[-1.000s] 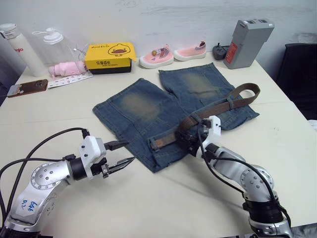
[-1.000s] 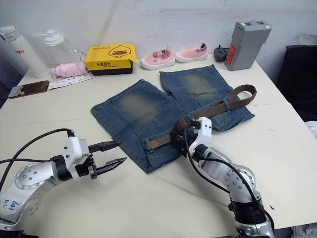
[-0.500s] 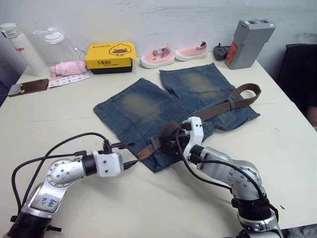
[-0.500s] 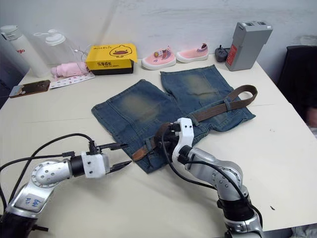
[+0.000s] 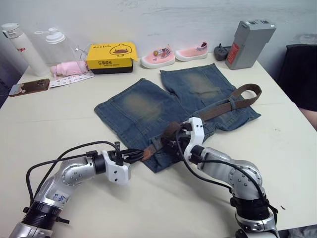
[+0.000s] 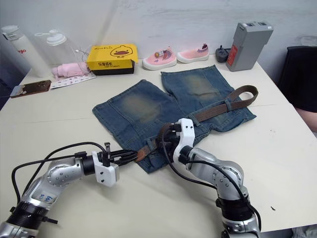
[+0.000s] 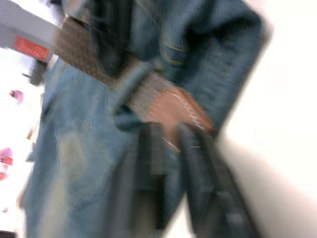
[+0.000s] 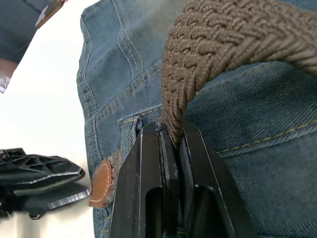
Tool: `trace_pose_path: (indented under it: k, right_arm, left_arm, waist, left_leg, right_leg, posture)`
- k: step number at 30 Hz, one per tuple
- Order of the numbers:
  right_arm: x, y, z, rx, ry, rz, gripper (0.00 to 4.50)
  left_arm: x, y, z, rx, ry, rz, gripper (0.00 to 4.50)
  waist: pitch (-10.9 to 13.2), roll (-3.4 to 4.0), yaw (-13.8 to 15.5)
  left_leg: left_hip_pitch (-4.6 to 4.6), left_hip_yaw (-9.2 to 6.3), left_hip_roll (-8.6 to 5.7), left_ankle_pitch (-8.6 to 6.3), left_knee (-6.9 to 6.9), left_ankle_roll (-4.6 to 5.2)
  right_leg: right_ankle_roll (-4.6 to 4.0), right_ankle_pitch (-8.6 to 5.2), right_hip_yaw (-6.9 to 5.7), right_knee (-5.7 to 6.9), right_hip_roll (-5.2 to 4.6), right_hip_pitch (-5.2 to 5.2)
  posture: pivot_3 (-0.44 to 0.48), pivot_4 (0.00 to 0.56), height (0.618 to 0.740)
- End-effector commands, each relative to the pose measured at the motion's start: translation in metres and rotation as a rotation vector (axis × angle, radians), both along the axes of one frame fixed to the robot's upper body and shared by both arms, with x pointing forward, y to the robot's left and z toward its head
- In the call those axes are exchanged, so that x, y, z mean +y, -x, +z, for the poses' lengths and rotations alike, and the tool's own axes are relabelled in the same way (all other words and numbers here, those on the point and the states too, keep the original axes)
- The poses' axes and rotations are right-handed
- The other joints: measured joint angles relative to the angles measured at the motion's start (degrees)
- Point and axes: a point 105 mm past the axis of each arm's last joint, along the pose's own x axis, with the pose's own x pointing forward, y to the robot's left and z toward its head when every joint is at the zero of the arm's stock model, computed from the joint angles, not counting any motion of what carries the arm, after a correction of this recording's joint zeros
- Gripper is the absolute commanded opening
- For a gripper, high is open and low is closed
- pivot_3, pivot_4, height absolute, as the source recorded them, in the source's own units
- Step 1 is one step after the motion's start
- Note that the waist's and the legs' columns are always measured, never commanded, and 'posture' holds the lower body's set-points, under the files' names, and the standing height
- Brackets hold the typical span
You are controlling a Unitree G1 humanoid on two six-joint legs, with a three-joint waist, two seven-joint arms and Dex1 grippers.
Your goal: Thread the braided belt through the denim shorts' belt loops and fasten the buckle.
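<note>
**Spotter:** How far along are we?

**Operator:** Partway, I'm judging. The braided belt (image 5: 218,108) is lying along the waistband of the denim shorts (image 5: 148,111), passing under at least one of the belt loops (image 5: 230,103) on the side nearest the grey box (image 5: 249,43). The smooth leather tip (image 5: 147,153) is poking out past the shorts' corner farthest from that box. I can't find the buckle in any view, so fastening is not yet done, and I can't tell how many loops are already threaded.

**Spotter:** What are the hands doing?

**Operator:** I'm pinching the belt with the right gripper (image 8: 171,144); its fingers are closed tight on the weave just behind the tip, and the belt is humping up into an arch there. The left gripper (image 5: 137,153) is reaching at the leather tip, fingers narrowly parted on either side of it, though I can't tell if they're actually gripping.

**Spotter:** And the belt itself?

**Operator:** Dark-brown, coarse plaited weave, looping back on itself at the shorts' edge nearest the grey box.
</note>
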Motion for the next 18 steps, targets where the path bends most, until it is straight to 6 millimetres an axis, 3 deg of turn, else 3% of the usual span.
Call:
trace_pose_path:
  k: [1,7,11,14,18]
  right_arm:
    - [0.002,0.001,0.004,-0.011,-0.013,0.012,0.0]
    - [0.002,0.001,0.005,-0.009,-0.018,0.015,0.0]
    - [0.001,0.001,0.004,-0.003,-0.019,0.005,0.0]
    - [-0.002,0.0,-0.001,0.033,-0.031,-0.014,0.0]
    - [0.001,0.002,-0.017,0.168,-0.122,-0.016,0.0]
  left_arm:
    - [0.001,-0.001,0.0,-0.026,-0.004,0.008,0.04]
    - [0.002,0.0,0.004,-0.038,0.022,0.02,0.04]
    - [0.01,0.008,0.013,0.099,0.201,0.073,0.04]
    - [0.015,0.015,0.018,0.21,0.298,0.095,1.04]
    - [0.017,0.021,0.014,0.231,0.243,0.089,2.98]
  waist:
    - [0.0,0.0,-0.2]
    - [0.0,0.0,-0.17]
    - [0.0,0.0,-0.36]
    - [0.0,0.0,-0.43]
    - [-0.04,-0.06,-0.24]
  left_leg:
    - [0.02,0.02,0.0,0.0,-0.04,0.0]
    - [0.08,0.01,0.01,0.01,-0.1,-0.03]
    - [0.11,0.02,0.01,0.01,-0.14,-0.02]
    - [0.12,-0.02,0.03,0.01,-0.23,-0.02]
    - [0.12,-0.05,0.05,0.02,-0.21,-0.04]
  right_leg:
    - [0.0,0.0,0.01,-0.01,0.0,-0.01]
    - [0.01,0.0,0.0,0.01,0.01,0.0]
    - [0.01,0.01,0.0,0.02,0.02,-0.02]
    - [0.01,0.0,0.0,0.01,0.02,-0.04]
    - [0.0,0.0,0.01,0.01,0.03,0.0]
  posture:
    - [0.0,0.15,0.636]
    - [0.0,0.15,0.636]
    - [0.0,0.15,0.636]
    - [0.0,0.15,0.636]
    - [0.0,0.15,0.636]
